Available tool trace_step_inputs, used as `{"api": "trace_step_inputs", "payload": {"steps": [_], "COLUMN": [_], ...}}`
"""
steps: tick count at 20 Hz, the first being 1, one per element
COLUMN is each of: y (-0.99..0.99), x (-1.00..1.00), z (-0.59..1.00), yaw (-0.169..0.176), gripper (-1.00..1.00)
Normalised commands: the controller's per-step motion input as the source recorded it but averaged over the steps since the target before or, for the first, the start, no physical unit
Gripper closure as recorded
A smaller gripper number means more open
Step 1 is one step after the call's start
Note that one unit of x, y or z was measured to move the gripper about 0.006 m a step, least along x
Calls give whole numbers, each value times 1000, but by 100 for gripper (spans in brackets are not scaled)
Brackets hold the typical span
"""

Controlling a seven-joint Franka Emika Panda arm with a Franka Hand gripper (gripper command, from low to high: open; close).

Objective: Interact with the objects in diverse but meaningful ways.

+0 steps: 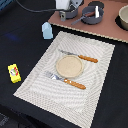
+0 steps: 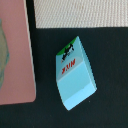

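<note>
fingers of the gripper [image 1: 73, 11] are too blurred in the exterior view to tell whether they are spread or pressed together, and the wrist view shows none of them. the gripper hangs at the far edge of the table, over the brown board [image 1: 107, 27]. on that board sits the grey frying pan [image 1: 91, 14], its long handle pointing toward the gripper, with a small white and reddish item inside that cannot be made out.

the pale blue carton [image 1: 47, 31] stands on the black table [image 1: 20, 45] just beside the board's near corner and close to the far corner of the striped placemat [image 1: 95, 75]. in the wrist view the carton [image 2: 75, 75] shows red lettering and a green strip, with the pink board edge [image 2: 15, 60] on 1 side.

the yellow packet [image 1: 14, 73] with its red mark lies on the table, close beside the placemat's edge. the round wooden plate [image 1: 69, 65] sits mid-placemat between the knife [image 1: 80, 56] and the fork [image 1: 66, 80].
</note>
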Motion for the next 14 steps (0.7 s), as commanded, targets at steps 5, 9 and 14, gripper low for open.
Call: {"api": "trace_step_inputs", "payload": {"steps": [5, 9, 14], "y": [-451, -389, -310], "x": [-705, -690, -613], "z": [-123, -250, -330], "yaw": [0, 6, 53], "gripper": [-100, -100, -100]}}
